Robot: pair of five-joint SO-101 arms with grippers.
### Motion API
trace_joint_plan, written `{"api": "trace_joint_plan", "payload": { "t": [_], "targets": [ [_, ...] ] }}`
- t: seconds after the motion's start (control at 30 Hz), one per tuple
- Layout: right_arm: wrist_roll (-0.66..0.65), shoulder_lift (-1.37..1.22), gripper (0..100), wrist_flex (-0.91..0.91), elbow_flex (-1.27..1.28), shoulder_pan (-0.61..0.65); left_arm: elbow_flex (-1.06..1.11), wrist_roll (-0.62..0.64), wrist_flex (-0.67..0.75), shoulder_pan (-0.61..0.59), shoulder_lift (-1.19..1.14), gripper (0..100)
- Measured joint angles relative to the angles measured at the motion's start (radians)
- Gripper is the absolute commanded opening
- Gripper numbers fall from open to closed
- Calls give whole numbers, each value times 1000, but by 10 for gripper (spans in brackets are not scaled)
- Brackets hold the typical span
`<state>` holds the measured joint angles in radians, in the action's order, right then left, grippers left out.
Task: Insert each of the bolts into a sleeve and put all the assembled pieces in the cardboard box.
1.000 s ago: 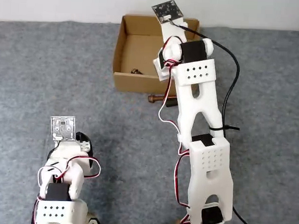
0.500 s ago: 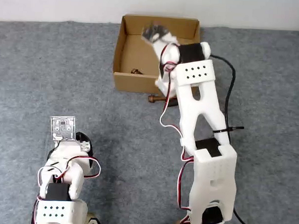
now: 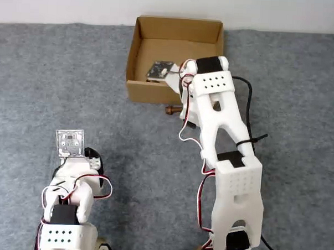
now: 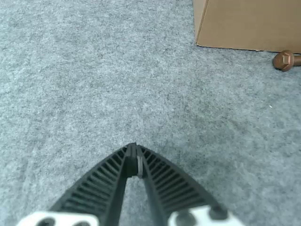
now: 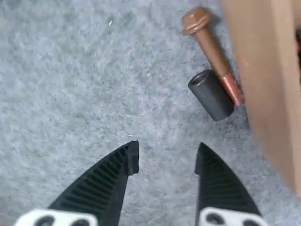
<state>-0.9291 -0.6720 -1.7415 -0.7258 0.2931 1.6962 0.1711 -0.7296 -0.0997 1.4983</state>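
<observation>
A copper-brown bolt (image 5: 209, 44) lies on the grey carpet beside the front wall of the cardboard box (image 5: 263, 84), and a dark sleeve (image 5: 210, 94) rests against its threaded end. My right gripper (image 5: 167, 157) hangs open a short way from the sleeve, with nothing between its fingers. From above, the bolt's head (image 3: 170, 109) peeks out beside the right arm, just in front of the box (image 3: 138, 46). My left gripper (image 4: 133, 153) is shut and empty, low over bare carpet, with the box corner (image 4: 244, 23) and the bolt head (image 4: 284, 60) far ahead of it.
The right arm's white links (image 3: 217, 116) stretch from the table's near edge up to the box front and cover the sleeve from above. The left arm (image 3: 70, 193) sits folded at the near left. Open carpet lies between the two arms.
The right arm's wrist has swung down and back from over the box's far wall to its front wall, pointing at the carpet in front of the box. The left arm has not moved.
</observation>
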Motion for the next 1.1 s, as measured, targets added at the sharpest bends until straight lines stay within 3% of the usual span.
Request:
{"api": "trace_joint_plan", "payload": {
  "t": [0.27, 0.7, 0.9, 1.1],
  "targets": [
    [-140, -64, 170, 100, 0, -5, 0, 0, 2, 0, 0, 5],
    [-181, -198, 165, 255, -3, -12, 0, 0, 2, 0, 0, 5],
    [-181, -244, 4, 267, -20, -18, 0, 0, 2, 0, 0, 5],
    [-180, -244, 9, 206, -17, -17, 0, 0, 2, 0, 0, 5]
  ]
}}
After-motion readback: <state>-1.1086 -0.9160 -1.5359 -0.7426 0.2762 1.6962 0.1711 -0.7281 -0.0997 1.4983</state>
